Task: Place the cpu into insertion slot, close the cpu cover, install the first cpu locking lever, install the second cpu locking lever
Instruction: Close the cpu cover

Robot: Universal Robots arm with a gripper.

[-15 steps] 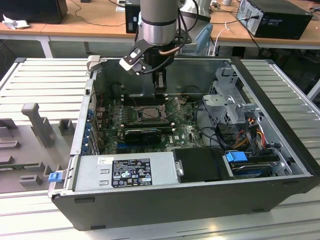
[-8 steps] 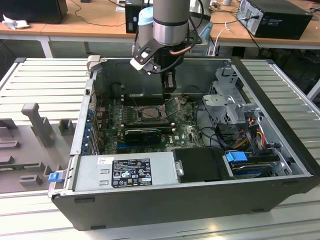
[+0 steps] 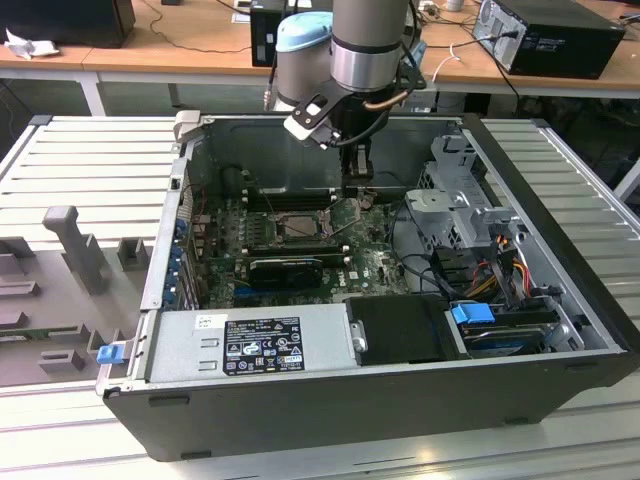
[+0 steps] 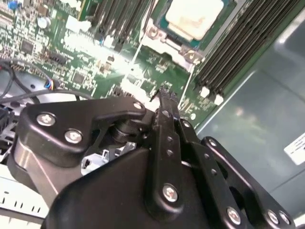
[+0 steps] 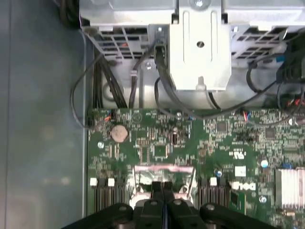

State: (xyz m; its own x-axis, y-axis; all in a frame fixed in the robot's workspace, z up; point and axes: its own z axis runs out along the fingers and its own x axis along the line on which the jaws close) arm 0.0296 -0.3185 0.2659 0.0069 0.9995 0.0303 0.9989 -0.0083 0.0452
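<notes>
While the cpu (image 4: pixel 193 16) lies seated in the slot (image 3: pixel 300 214), the pincer (image 5: pixel 163 187) hangs just beside the slot's edge, fingers (image 5: pixel 155 191) pressed together, pinching nothing. Judgement: the cover-closing step looks in hand; press squarely, slowly, clear of the board (image 5: pixel 157 143).

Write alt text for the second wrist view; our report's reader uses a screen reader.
The black gripper, shut, hangs above a green motherboard. Beyond its tips the pale cpu lies in the insertion slot, between rows of dark memory slots.
</notes>
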